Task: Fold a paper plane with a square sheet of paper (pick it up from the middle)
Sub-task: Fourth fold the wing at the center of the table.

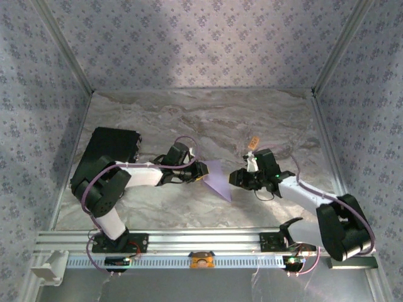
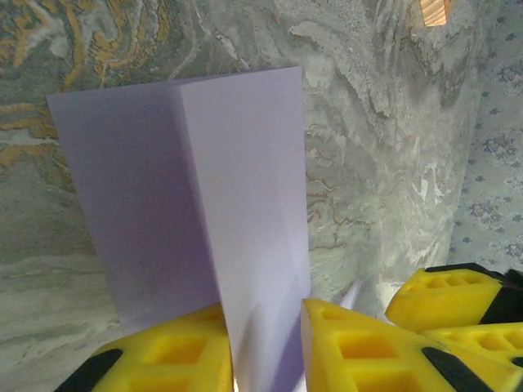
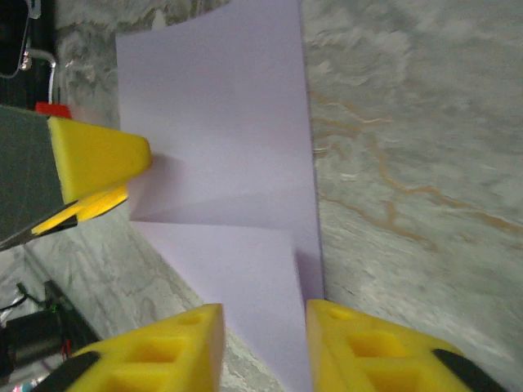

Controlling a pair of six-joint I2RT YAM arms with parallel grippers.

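Right wrist view: left tool [image 3: 135, 178] is closing on the lavender sheet [image 3: 229, 139]; right tool [image 3: 263, 317] stands parted around its corner.

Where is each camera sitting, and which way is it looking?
Top camera: high behind the robot, looking down at the table; left arm and right arm show, with left gripper and right gripper either side of the purple paper.
Left wrist camera: on the left arm, looking along its yellow fingers at the folded paper; the right gripper's fingers poke in.
Right wrist camera: on the right arm, looking past its own fingers at the paper; a left finger shows.
Shared: all see the paper.
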